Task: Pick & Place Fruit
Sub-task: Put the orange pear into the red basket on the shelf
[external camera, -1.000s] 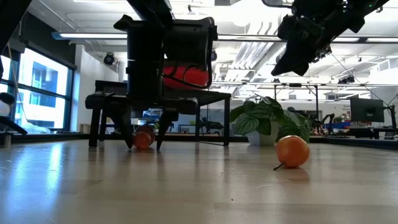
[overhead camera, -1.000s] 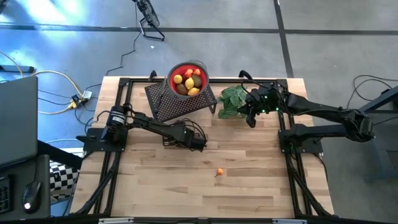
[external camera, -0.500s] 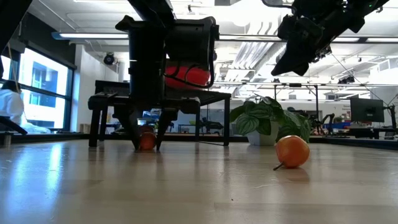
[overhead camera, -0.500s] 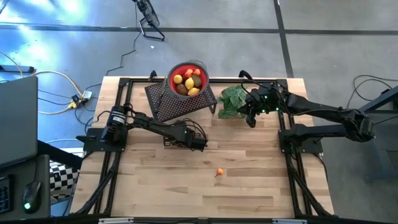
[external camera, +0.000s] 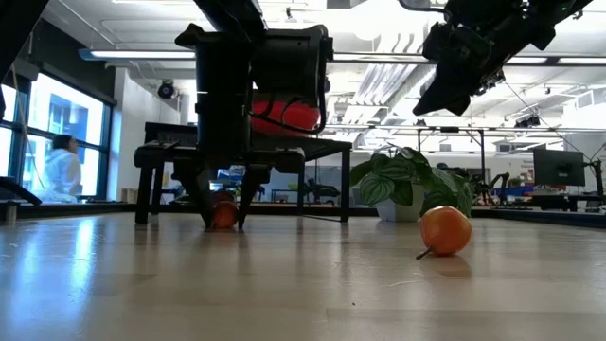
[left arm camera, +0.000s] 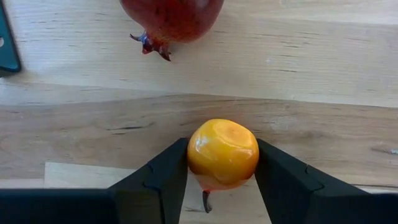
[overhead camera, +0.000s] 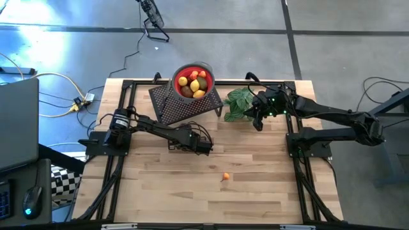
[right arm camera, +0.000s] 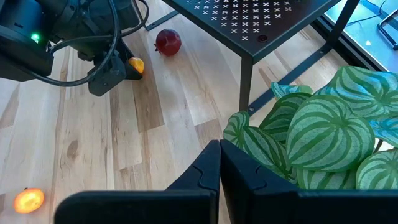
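Observation:
My left gripper (overhead camera: pixel 206 147) is low at the table's middle, shut on a small orange fruit (left arm camera: pixel 222 153), which also shows in the low view (external camera: pixel 224 214). A dark red fruit (left arm camera: pixel 171 16) lies on the wood just beyond it. Another orange fruit (overhead camera: pixel 225 177) lies nearer the front edge, resting on the table (external camera: pixel 445 230). A red bowl (overhead camera: pixel 193 81) with several yellow, red and green fruits stands on a black perforated stand (overhead camera: pixel 185 105). My right gripper (right arm camera: pixel 219 167) is shut and empty, raised beside the plant (overhead camera: pixel 239 103). My left gripper pinches the orange fruit's two opposite sides (left arm camera: pixel 194 155) between its two fingers. The fingers (external camera: pixel 208 204) come from above, pointing down. The fruit sits at table height; I cannot tell whether it rests on the wood. Its stem (left arm camera: pixel 205 200) points toward the wrist.
The stand's legs (right arm camera: pixel 246 81) and the potted plant (right arm camera: pixel 323 124) stand at the table's far side. Black frame rails (overhead camera: pixel 124 108) run along the table's edges. A person (external camera: pixel 62 170) shows in the room beyond the table.
My left gripper's fingers have drawn together on the orange fruit, which has slid a little along the table. My right arm has kept still.

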You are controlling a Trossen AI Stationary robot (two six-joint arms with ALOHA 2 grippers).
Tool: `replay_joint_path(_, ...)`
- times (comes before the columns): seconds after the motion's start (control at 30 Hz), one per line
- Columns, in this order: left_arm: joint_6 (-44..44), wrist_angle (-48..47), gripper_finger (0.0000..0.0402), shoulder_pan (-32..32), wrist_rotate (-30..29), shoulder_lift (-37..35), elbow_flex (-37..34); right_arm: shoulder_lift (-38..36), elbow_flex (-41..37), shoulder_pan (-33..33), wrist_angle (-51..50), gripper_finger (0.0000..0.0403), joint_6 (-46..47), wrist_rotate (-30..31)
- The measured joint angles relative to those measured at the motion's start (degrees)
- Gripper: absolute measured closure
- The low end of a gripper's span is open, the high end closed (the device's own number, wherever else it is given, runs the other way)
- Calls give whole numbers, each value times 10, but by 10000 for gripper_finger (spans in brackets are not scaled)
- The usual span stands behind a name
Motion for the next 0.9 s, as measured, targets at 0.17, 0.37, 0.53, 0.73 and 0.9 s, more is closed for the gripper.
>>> replay_joint_path(0.17,11,4,232,0,0,0,0,0,0,0,0,400,0,0)
replay_joint_path(0.37,57,-16,232,2,11,1,33,0,0,0,0,400,0,0)
replay_joint_path(0.53,114,-30,234,8,21,1,82,0,0,0,0,400,0,0)
replay_joint_path(0.73,152,-32,260,8,5,0,133,0,0,0,0,400,0,0)
replay_joint_path(0.9,190,-36,266,8,-9,0,179,0,0,0,0,400,0,0)
